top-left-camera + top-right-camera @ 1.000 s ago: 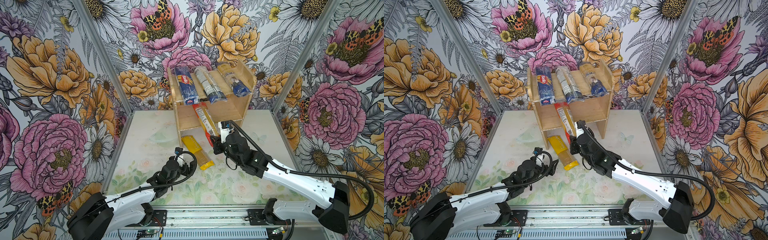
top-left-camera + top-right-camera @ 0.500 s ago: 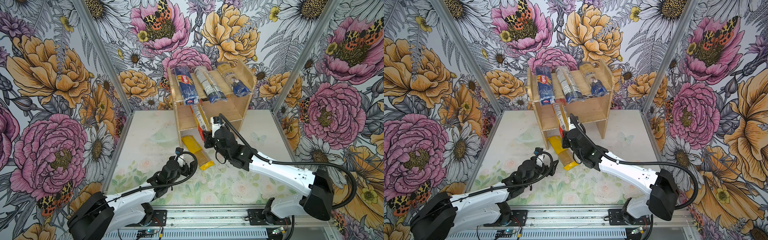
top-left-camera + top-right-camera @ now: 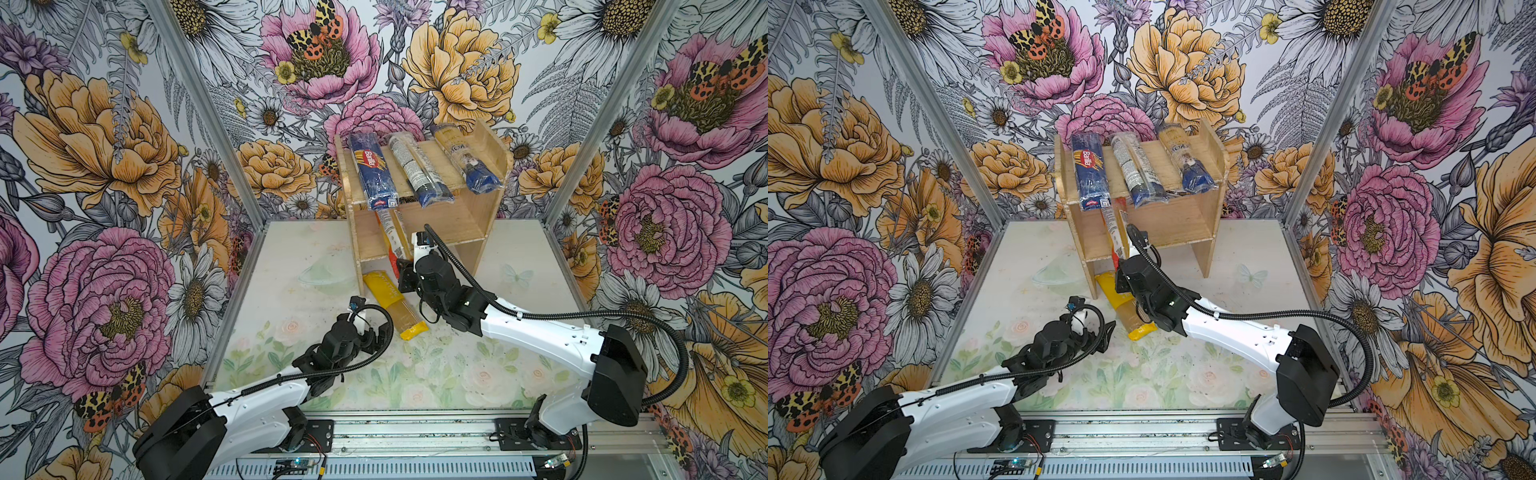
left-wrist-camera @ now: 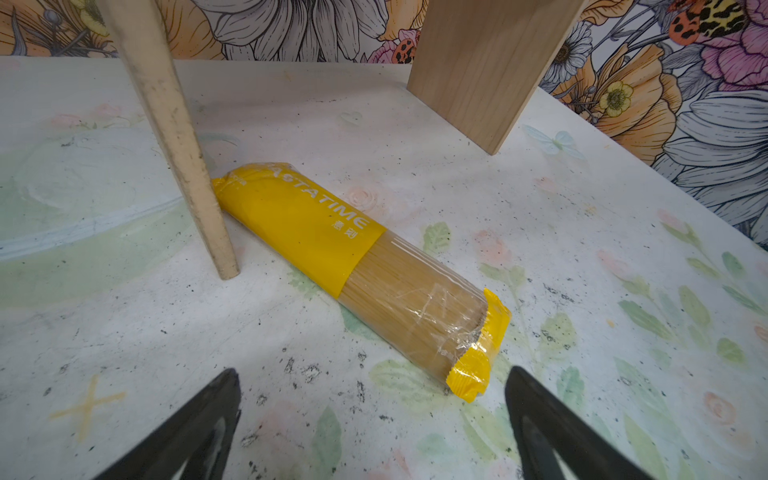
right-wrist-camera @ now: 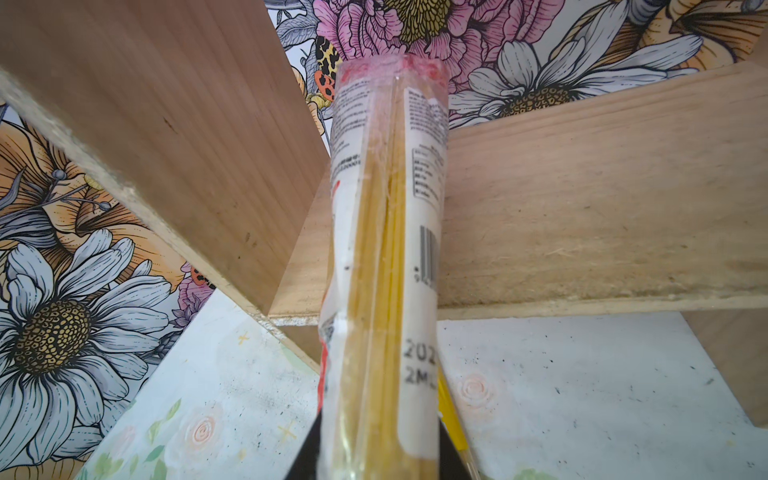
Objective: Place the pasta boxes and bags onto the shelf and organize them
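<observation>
The wooden shelf [image 3: 449, 224] [image 3: 1175, 224] stands at the back of the table. Its top tier carries three packs: dark blue Barilla [image 3: 372, 172], clear/blue with white label [image 3: 417, 172] and yellow-and-blue [image 3: 467, 162]. My right gripper [image 3: 402, 270] [image 5: 378, 436] is shut on the red-ended pack [image 3: 390, 235] [image 5: 382, 232], whose far end lies over the lower tier by the left side panel. The yellow-ended pack [image 3: 395, 303] [image 4: 353, 266] lies on the table in front of the shelf. My left gripper [image 3: 374, 332] [image 4: 372, 378] is open and empty, just short of that pack's near end.
The yellow-ended pack's far end touches the shelf's left side panel [image 4: 178, 137]; the right panel [image 4: 478, 70] stands farther off. Flowered walls close the table [image 3: 291, 291] on three sides. The right arm [image 3: 540, 336] stretches over the table from the front right.
My right gripper has carried the red-ended pack left and back, sliding its far end deeper onto the lower tier. The left arm and the yellow-ended pack have not moved.
</observation>
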Available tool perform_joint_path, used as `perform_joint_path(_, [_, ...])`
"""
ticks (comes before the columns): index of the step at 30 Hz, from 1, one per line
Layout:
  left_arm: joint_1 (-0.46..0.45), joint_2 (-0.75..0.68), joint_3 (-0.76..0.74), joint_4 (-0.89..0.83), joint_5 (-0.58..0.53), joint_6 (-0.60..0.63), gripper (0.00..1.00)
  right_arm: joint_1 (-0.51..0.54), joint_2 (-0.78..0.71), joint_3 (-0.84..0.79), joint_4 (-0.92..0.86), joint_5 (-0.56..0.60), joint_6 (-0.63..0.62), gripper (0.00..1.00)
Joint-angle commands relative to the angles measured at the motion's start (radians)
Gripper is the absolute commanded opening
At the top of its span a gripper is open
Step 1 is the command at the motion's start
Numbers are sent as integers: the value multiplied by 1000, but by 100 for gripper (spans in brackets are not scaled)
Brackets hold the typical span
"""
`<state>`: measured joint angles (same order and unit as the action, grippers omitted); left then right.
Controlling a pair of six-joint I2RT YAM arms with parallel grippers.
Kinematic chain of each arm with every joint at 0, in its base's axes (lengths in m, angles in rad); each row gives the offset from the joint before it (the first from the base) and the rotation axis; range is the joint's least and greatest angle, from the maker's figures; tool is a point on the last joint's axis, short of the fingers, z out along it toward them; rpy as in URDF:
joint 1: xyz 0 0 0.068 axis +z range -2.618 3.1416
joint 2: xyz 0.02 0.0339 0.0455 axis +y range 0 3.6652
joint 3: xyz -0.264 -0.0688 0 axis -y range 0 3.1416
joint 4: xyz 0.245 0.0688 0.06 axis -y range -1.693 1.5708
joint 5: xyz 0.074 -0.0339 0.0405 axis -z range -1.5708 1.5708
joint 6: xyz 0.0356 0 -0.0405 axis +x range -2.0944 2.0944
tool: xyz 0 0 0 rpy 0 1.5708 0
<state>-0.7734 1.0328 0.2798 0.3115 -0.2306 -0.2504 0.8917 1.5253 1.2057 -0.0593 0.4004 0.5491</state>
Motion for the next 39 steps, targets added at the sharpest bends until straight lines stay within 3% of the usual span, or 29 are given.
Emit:
perform_joint_path(1, [13,-26,-19,-5,14,24,99,7,-4,104,225,59,3,0])
perform_joint_path(39, [42,-119,-49,-49,39,22,99,11,151,213,263,132,29,0])
